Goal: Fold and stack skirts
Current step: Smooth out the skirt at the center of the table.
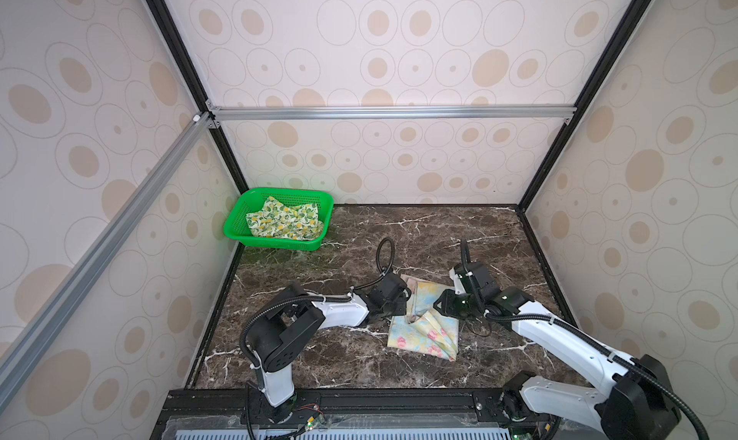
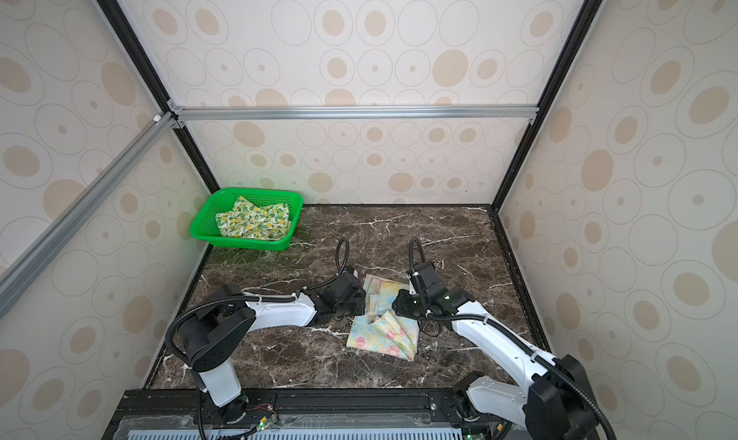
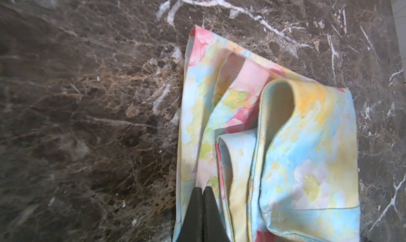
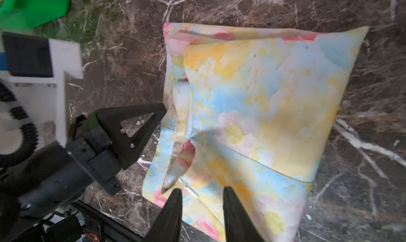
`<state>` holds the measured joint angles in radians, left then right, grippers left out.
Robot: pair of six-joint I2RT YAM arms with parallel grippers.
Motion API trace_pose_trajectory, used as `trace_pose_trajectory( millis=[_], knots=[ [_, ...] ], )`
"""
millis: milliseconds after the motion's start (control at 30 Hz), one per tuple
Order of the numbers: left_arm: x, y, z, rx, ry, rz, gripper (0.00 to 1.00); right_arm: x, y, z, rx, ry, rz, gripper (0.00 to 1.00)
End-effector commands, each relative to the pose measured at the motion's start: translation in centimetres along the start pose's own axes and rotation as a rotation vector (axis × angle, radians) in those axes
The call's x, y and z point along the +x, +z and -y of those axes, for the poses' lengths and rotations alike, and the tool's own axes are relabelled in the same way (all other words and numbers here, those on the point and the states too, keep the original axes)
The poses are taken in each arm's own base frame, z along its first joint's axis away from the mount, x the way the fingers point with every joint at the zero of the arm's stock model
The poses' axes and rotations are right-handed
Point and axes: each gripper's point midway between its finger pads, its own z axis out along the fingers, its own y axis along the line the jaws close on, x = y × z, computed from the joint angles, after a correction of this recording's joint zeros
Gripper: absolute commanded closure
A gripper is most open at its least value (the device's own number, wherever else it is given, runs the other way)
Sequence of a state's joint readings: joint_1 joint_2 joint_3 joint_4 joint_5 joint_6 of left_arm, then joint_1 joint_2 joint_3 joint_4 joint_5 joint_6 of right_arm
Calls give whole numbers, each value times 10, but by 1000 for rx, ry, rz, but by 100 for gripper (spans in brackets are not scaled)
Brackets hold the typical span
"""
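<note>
Floral skirt (image 1: 427, 332): partly folded, right of table (image 1: 459, 234) centre | lemon skirt (image 1: 285, 220): crumpled in basket (image 1: 235, 227), far-left corner | left gripper (image 3: 203, 191): shut at skirt edge, grip unclear | right gripper (image 4: 202, 195): parted, empty | stacking pending

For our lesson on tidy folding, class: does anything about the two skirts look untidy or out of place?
Yes. The pastel floral skirt on the table is folded unevenly: its layers gape in loops and the edges don't line up. The lemon-print skirt lies crumpled in the green basket, unfolded.
</note>
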<state>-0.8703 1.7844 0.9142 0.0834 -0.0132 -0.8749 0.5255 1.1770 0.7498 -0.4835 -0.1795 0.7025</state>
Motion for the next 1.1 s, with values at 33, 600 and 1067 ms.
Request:
trace_pose_trajectory(
  millis=[33,600,1067],
  knots=[
    [-11,-12,3,13,8,43,100,5,24,12,44,-33,-51,76],
    [-4,-7,4,28,12,16,100,67,32,-22,-26,-67,-161,87],
    [-13,-3,26,111,28,31,63,99,47,-17,-23,-47,-209,76]
  ],
)
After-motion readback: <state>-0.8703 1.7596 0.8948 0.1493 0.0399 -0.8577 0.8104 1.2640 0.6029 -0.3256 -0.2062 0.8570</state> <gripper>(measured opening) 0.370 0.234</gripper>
